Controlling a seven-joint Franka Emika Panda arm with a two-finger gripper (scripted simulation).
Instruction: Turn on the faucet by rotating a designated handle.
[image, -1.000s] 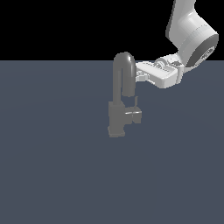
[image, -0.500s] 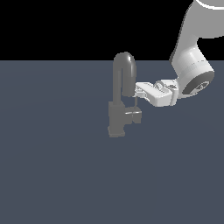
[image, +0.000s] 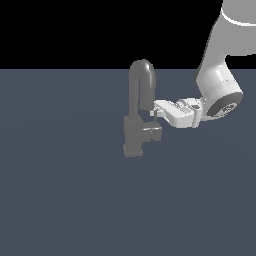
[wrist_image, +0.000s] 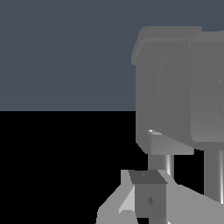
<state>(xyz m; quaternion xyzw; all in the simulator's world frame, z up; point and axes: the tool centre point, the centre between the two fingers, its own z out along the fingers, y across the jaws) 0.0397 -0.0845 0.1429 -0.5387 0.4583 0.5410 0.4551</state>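
The tabletop (image: 65, 200) is a flat, dark slate-blue surface filling the lower part of the exterior view, with a black background above it.

The robot arm (image: 220, 75) is white with grey joint faces. It enters from the upper part of the exterior view's right, bends at a rounded joint, and extends its wrist roughly level toward the exterior view's left.

The faucet (image: 136, 115) stands on the tabletop near the centre of the exterior view. It is dull grey metal. A blocky square base column carries a tall rounded gooseneck spout that arches over toward the exterior view's right and ends pointing down. In the wrist view the faucet (wrist_image: 170, 92) appears as large grey blocks close to the camera.

The pincer (image: 156, 114) is white and reaches the faucet from the exterior view's right, just below the spout outlet and directly above the handle. Its tips overlap the thin upright tab in that view. Whether the tips are spread, pressed together, or clamped on the tab cannot be determined from either view.

The handle (image: 154, 131) is a small grey boxy lever jutting from the base column toward the exterior view's right, with a thin upright tab rising from it toward the pincer. In the wrist view a small grey block (wrist_image: 149, 199) sits between pale pincer parts; contact cannot be confirmed.
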